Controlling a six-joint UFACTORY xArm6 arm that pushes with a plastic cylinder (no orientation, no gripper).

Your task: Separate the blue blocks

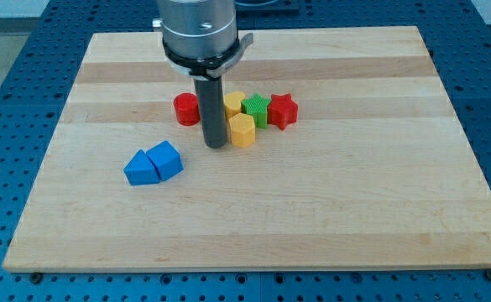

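Two blue blocks lie touching each other at the view's lower left of the board: a blue triangular block (141, 169) on the left and a blue angular block (167, 158) on the right. My tip (216, 146) is down on the board to the upper right of them, apart from both. It stands between the red cylinder (185, 108) and the yellow hexagon block (242, 130), close beside the hexagon.
A cluster sits right of my tip: a second yellow block (233, 104), a green star block (255, 109) and a red star block (283, 110). The wooden board (329, 210) lies on a blue perforated table (10, 101).
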